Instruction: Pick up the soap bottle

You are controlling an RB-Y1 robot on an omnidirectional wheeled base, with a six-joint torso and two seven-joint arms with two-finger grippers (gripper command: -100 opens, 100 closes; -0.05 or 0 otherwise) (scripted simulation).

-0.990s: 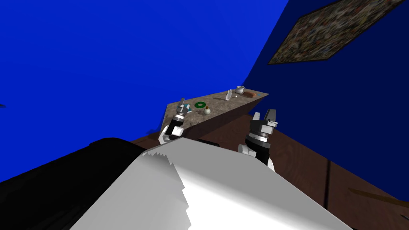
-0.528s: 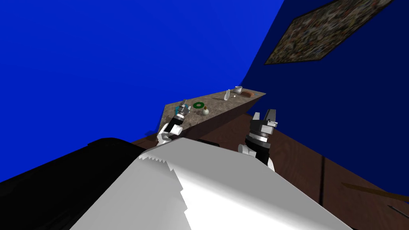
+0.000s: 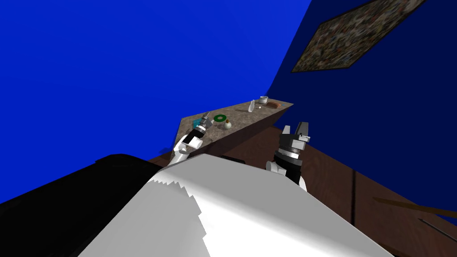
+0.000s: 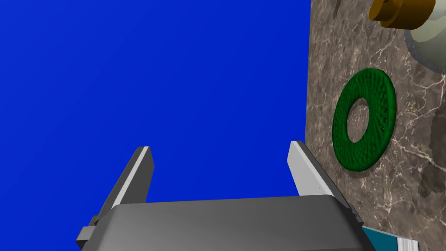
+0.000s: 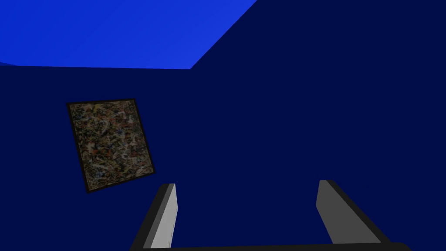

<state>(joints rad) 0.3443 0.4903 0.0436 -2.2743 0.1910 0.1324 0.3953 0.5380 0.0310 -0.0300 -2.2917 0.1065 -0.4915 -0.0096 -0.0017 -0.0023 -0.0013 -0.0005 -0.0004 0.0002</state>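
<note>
**Marbled brown counter, soap bottle not held**

Pale and round with a brown cap, the soap bottle (image 3: pixel 227 125) (image 4: pixel 429 43) stands upright on the counter (image 3: pixel 250 118) (image 4: pixel 322 65), just right of a green ring (image 3: pixel 219 118) (image 4: pixel 365 120). The left gripper (image 3: pixel 205 118) (image 4: pixel 220 150) hovers at the counter's left end beside a teal item (image 3: pixel 196 122) (image 4: pixel 383 240), its fingers spread and empty, apart from the bottle. The right gripper (image 3: pixel 295 127) (image 5: pixel 246 185) hangs nearer, off the counter, likewise spread and empty.
</note>
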